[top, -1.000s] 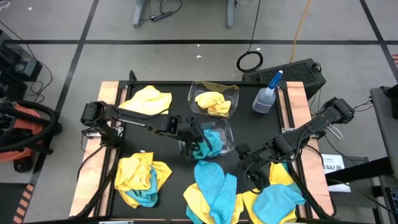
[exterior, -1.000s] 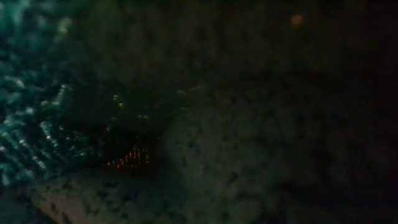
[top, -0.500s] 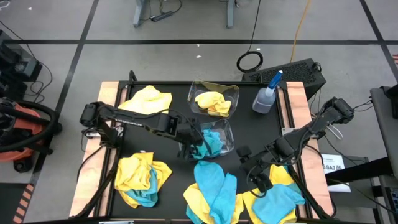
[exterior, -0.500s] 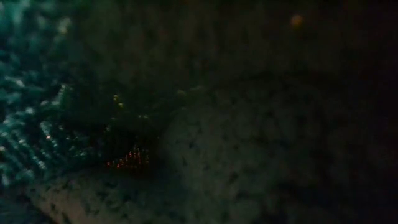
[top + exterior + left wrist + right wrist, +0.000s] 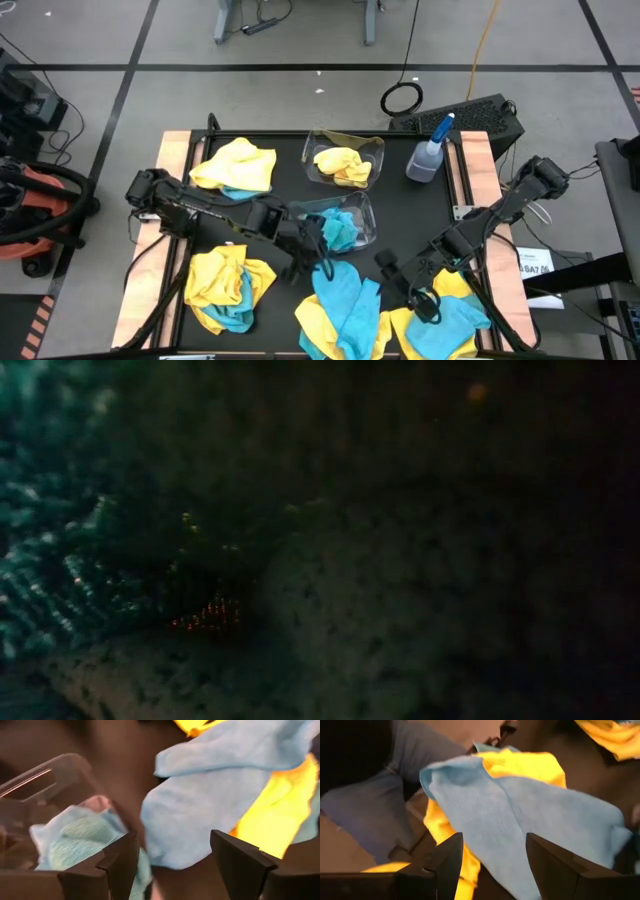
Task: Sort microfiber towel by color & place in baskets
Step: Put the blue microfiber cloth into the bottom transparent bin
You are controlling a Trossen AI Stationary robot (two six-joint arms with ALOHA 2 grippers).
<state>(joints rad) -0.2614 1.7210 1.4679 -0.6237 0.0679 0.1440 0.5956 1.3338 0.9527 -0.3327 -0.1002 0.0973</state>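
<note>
Two clear baskets stand mid-table. The far basket holds a yellow towel; the near basket holds a turquoise towel, also seen in the left wrist view. Loose yellow and turquoise towels lie in piles: far left, near left, near middle and near right. My left gripper is open just near of the near basket, facing a turquoise towel. My right gripper is open over the near-right pile's turquoise towel.
A clear spray bottle with a blue nozzle stands at the far right of the black mat. Wooden strips edge the table left and right. The low view is dark, covered by fuzzy cloth.
My left gripper has drawn back out of the near basket toward the table's near edge, and the turquoise towel stays in the basket. My right gripper has moved toward the near edge, over the near-right pile.
</note>
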